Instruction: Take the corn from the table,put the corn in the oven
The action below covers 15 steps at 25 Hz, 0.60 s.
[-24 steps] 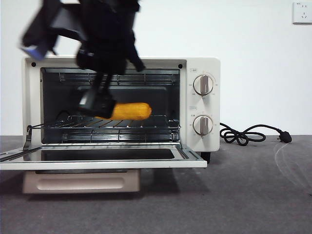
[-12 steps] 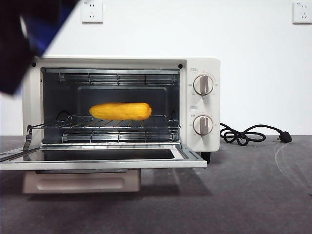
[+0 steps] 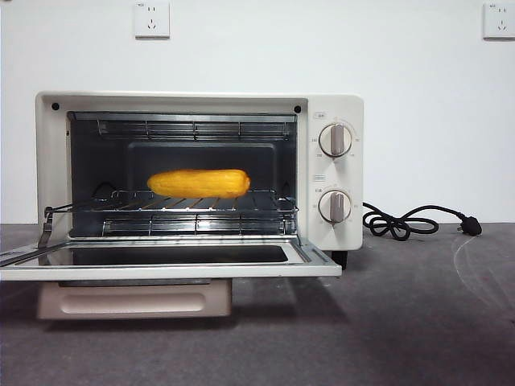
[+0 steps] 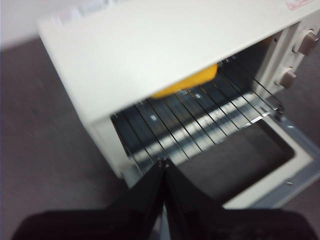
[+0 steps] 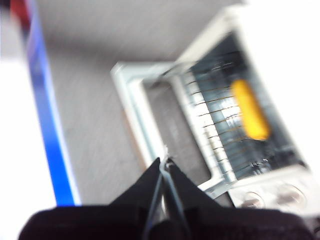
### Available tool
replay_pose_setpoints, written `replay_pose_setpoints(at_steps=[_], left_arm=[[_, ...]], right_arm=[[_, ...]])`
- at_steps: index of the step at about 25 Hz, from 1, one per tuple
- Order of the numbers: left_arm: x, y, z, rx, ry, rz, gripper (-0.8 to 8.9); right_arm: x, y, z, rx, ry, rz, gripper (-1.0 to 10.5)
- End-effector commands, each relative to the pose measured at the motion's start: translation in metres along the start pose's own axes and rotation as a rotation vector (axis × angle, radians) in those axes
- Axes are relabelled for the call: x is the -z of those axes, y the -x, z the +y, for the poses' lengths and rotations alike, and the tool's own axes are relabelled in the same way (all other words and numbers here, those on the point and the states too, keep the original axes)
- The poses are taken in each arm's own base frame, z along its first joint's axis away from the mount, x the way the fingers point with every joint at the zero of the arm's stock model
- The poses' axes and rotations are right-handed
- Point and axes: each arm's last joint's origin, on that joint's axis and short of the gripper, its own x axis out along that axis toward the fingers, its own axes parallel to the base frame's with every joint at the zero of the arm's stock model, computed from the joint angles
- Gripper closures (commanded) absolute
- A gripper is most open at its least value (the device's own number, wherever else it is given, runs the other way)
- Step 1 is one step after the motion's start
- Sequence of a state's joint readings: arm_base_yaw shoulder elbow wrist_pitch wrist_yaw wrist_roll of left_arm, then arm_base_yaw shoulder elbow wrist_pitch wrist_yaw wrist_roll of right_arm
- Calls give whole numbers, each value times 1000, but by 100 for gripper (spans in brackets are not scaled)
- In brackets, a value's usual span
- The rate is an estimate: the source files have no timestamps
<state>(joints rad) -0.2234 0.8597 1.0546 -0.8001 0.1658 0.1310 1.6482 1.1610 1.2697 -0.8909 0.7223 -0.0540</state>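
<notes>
A glossy yellow-orange corn cob [image 3: 199,183] lies on the wire rack inside the cream-white boxy toaster oven [image 3: 330,165], long axis parallel to the open door. It looks stiff, light and slippery, best gripped mid-length. The left claw [image 4: 163,162] and right claw [image 5: 164,162] hang closed, empty.

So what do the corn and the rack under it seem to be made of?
The corn looks like glossy plastic: its yellow-orange skin is smooth and even, though real is not excluded. The rack looks like bare metal wire, thin and silvery with bright glints.
</notes>
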Motion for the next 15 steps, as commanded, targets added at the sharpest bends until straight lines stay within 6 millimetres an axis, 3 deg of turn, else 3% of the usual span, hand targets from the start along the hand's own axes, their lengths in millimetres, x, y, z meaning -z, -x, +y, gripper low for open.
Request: replay_pose_setpoints(at_steps=[1,8,15], left_arm=[[5,-3,24,107,122,14,822],[25,-10,62,149,369,61,822],[74,-47,76,157,521,223,822]], right_arm=[[8,29,-26,6,-139,-99,962],[31,71,-69,42,-309,-247,963],[42,85,-88,-24,-372,-297,963]])
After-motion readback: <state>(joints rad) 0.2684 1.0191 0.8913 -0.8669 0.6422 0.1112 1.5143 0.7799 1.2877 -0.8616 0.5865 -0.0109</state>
